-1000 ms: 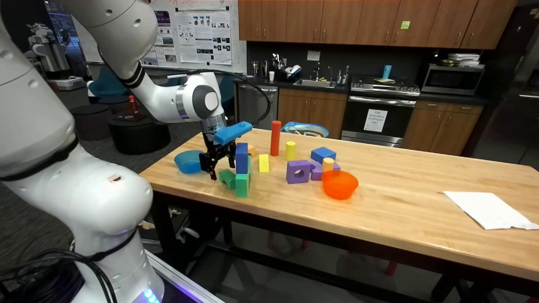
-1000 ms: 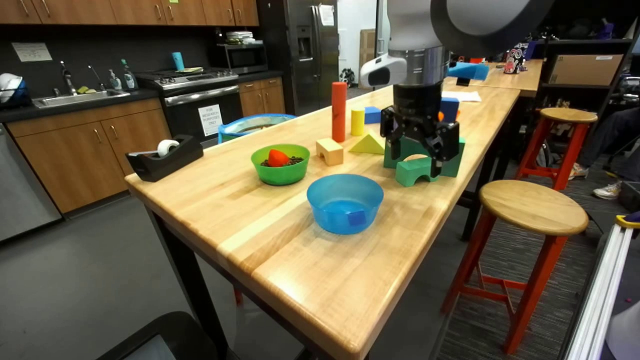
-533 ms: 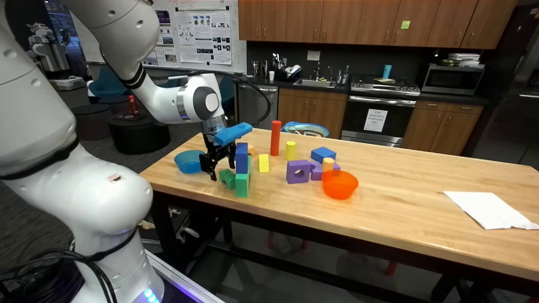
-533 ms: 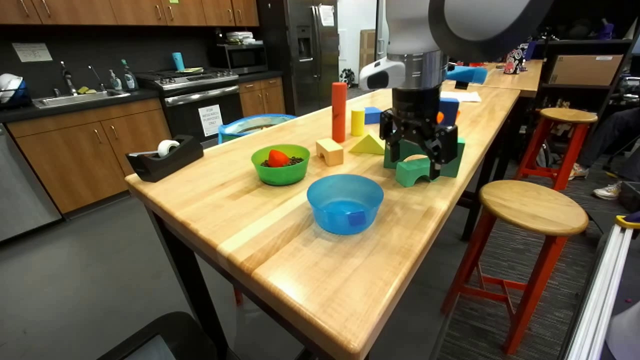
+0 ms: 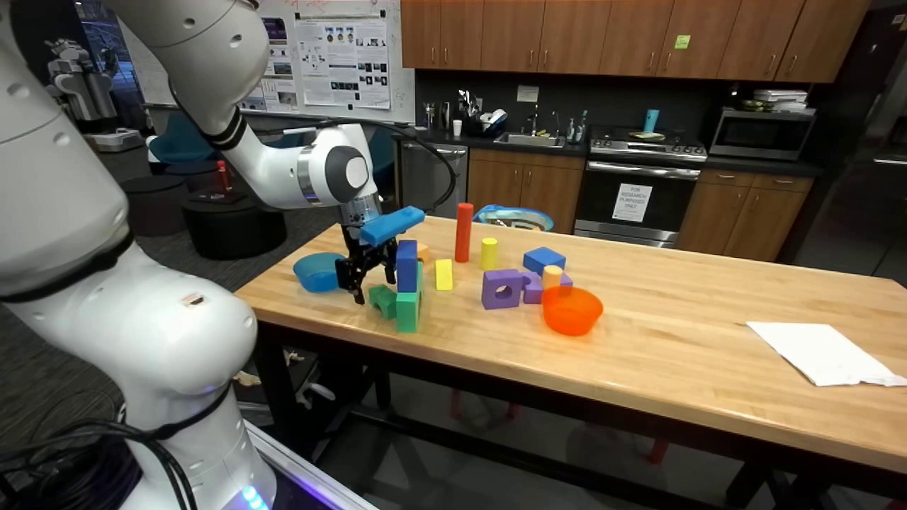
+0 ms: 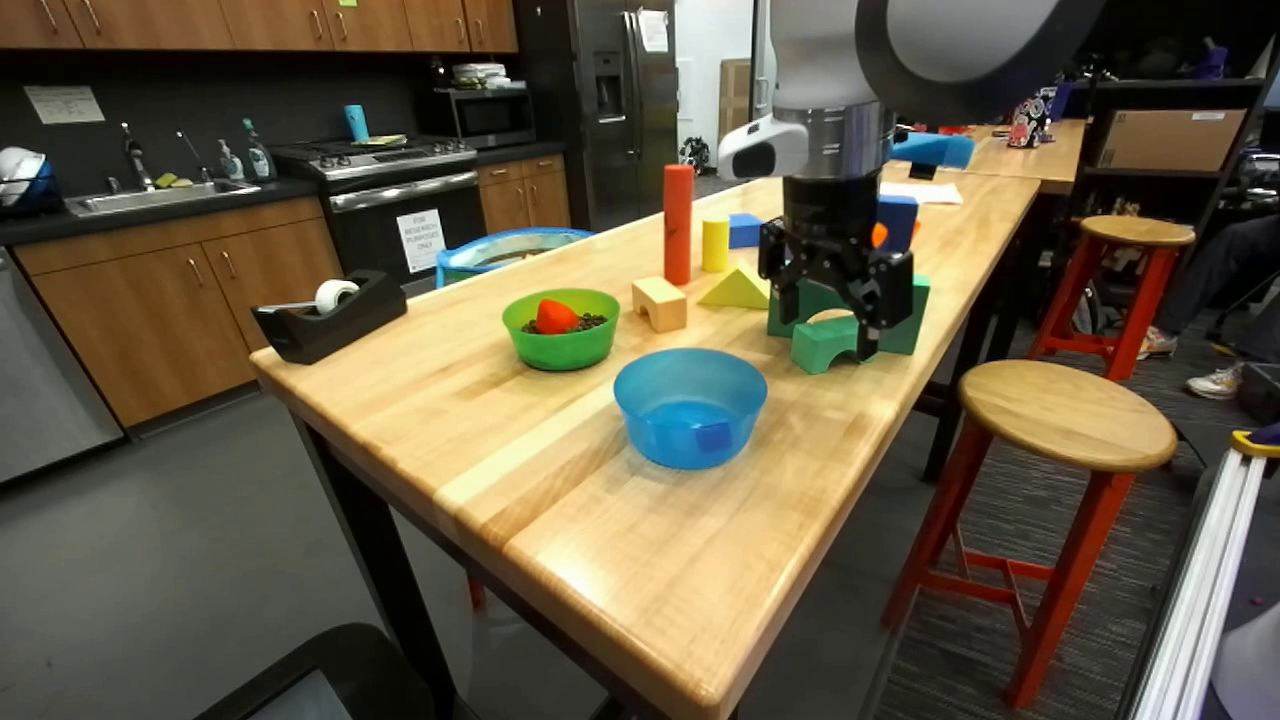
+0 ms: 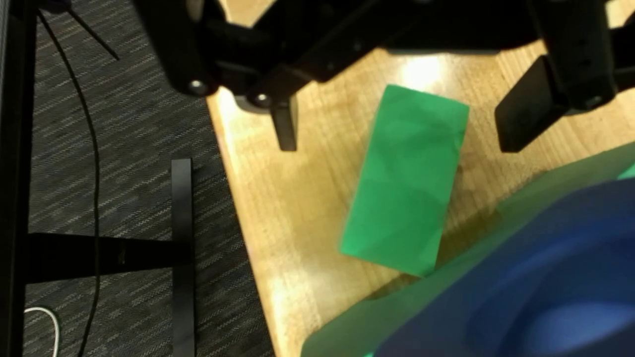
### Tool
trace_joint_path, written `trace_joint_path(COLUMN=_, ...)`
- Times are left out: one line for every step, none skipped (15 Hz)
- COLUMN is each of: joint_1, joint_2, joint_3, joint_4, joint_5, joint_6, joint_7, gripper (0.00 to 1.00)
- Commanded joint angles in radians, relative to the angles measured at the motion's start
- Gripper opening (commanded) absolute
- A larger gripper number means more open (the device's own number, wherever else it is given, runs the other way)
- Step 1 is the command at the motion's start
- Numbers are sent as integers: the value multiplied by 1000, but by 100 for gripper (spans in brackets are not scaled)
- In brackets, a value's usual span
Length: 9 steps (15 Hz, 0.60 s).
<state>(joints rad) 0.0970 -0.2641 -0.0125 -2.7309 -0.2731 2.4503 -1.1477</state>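
One gripper (image 7: 404, 133), its jaws parted wide, hangs near a small green arch block (image 6: 818, 345), which sits on the table (image 6: 600, 480) between a blue bowl (image 6: 690, 410) and a larger green block (image 5: 407, 312).

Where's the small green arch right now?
The small green arch stands on the table, right of the blue bowl in an exterior view; the wrist view shows its upper part between the open fingers.

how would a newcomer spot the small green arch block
On the wooden table, find the blue bowl in an exterior view. Beyond it, nearest the open gripper, sits the small green arch block, flat top up. It is lower than the big green block beside it, its curved cutout facing down.
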Motion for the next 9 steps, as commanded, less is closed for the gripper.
trace_joint_path(joint_1=-9, joint_2=15, joint_3=12, joint_4=15, joint_5=-23, joint_6=11, joint_7=25, gripper=100)
trace_joint_path(joint_1=-9, joint_2=15, joint_3=12, joint_4=16, joint_5=-23, joint_6=11, joint_7=26, gripper=99)
trace_joint_path(joint_1=-9, joint_2=16, joint_3=12, joint_4=17, joint_5=-23, joint_6=10, joint_7=26, gripper=99)
trace_joint_path(joint_1=-9, joint_2=16, joint_3=13, joint_4=19, joint_5=-22, joint_6=10, joint_7=27, gripper=100)
trace_joint_path(joint_1=-9, joint_2=17, joint_3=13, joint_4=21, joint_5=-22, joint_6=10, joint_7=27, gripper=100)
trace_joint_path(joint_1=-9, joint_2=21, joint_3=12, joint_4=24, joint_5=-20, joint_6=9, joint_7=26, gripper=100)
trace_joint_path(joint_1=-9, joint_2=24, joint_3=11, joint_4=27, joint_5=-18, joint_6=8, joint_7=25, gripper=100)
trace_joint_path(joint_1=-9, joint_2=27, joint_3=10, joint_4=29, joint_5=-17, joint_6=8, joint_7=24, gripper=100)
trace_joint_path(joint_1=-9, joint_2=31, joint_3=9, joint_4=32, joint_5=-15, joint_6=8, joint_7=23, gripper=100)
